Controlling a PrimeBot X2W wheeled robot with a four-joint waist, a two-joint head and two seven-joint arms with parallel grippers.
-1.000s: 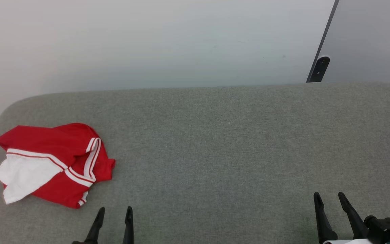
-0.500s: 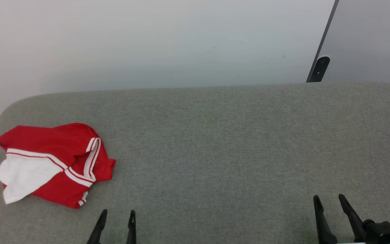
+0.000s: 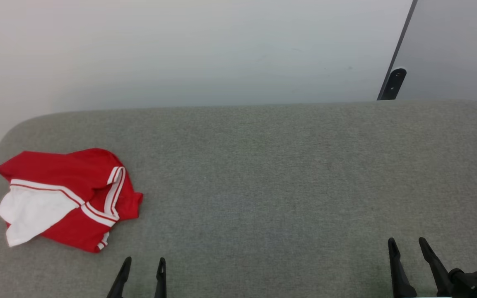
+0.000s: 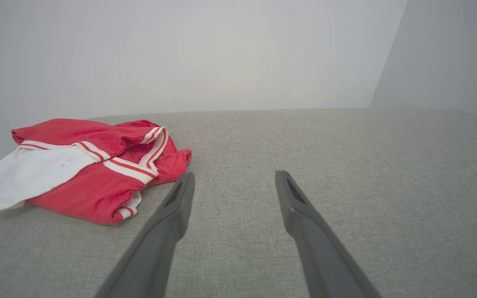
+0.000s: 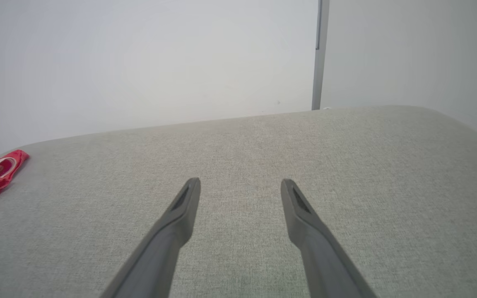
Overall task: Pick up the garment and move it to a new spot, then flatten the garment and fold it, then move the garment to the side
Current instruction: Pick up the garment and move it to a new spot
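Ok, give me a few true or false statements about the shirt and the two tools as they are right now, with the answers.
1. The shirt lies crumpled at the left of the grey cushion. True.
2. The left tool grips the shirt. False: it is open and apart from the shirt.
3. The right tool is open and holds nothing. True.
4. The shirt lies nearer the right tool. False: it lies nearer the left tool.
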